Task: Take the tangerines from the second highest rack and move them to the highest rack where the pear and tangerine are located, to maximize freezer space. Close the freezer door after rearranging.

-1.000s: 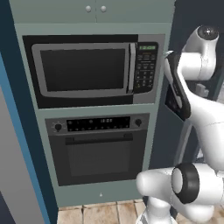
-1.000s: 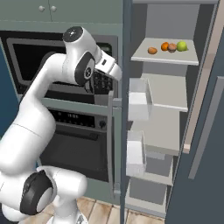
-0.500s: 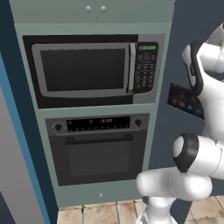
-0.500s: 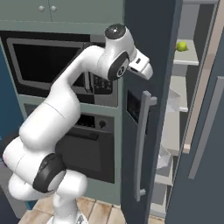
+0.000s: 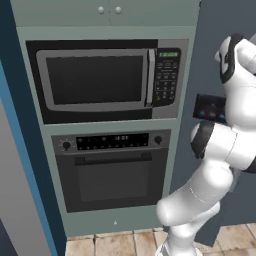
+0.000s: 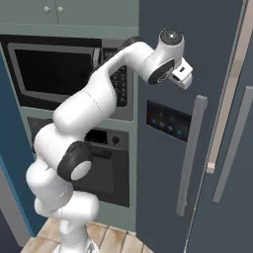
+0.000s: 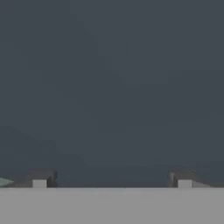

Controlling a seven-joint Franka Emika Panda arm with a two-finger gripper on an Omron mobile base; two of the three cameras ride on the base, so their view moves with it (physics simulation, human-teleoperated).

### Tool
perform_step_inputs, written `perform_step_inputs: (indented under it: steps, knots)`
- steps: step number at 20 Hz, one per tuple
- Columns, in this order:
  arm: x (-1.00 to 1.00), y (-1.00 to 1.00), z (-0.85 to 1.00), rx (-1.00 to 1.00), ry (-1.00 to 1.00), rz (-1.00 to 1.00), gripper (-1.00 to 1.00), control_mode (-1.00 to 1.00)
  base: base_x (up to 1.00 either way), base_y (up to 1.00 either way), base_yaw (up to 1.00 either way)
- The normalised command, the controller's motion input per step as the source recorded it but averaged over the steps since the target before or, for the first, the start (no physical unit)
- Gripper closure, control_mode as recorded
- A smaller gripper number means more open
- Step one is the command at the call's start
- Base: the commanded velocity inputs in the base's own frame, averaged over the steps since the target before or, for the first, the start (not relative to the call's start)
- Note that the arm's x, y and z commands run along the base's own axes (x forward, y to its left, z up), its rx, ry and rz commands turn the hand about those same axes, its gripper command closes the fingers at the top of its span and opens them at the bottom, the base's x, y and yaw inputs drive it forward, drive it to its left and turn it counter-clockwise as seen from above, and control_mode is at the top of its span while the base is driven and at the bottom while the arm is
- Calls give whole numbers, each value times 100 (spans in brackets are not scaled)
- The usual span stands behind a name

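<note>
The freezer door (image 6: 163, 163), a tall dark blue-grey slab, stands swung across the freezer's front, with a narrow pale strip (image 6: 228, 94) showing along its right edge. My gripper (image 6: 185, 80) is high up against the door's outer face, above its grey vertical handle (image 6: 190, 153). In the hand view the gripper (image 7: 111, 179) is open, its fingertips (image 7: 41, 178) wide apart with nothing between them, facing plain dark door surface. The door also shows at the right of the left base view (image 5: 220, 60). The tangerines, the pear and both racks are hidden behind the door.
A dark control panel (image 6: 168, 121) sits on the door below my hand. Left of the freezer stands a green-grey cabinet with a microwave (image 5: 107, 82) over a black oven (image 5: 112, 172). A second grey handle (image 6: 232, 143) is at the far right. Tiled floor lies below.
The freezer door has swung from open to nearly closed, covering the shelf with the fruit. My arm has swept right and up along with the door. The gripper stayed open.
</note>
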Motion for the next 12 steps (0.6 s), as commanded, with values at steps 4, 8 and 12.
perform_step_inputs:
  steps: [4, 8, 12]
  knots:
    - [71, -1, -41, 10, -16, 3, -100, -100, 0, 0, 0]
    - [50, 15, -51, 4, -33, 0, -100, -100, 0, 0, 0]
    - [49, 20, -50, 5, -35, 1, -100, -100, 0, 0, 0]
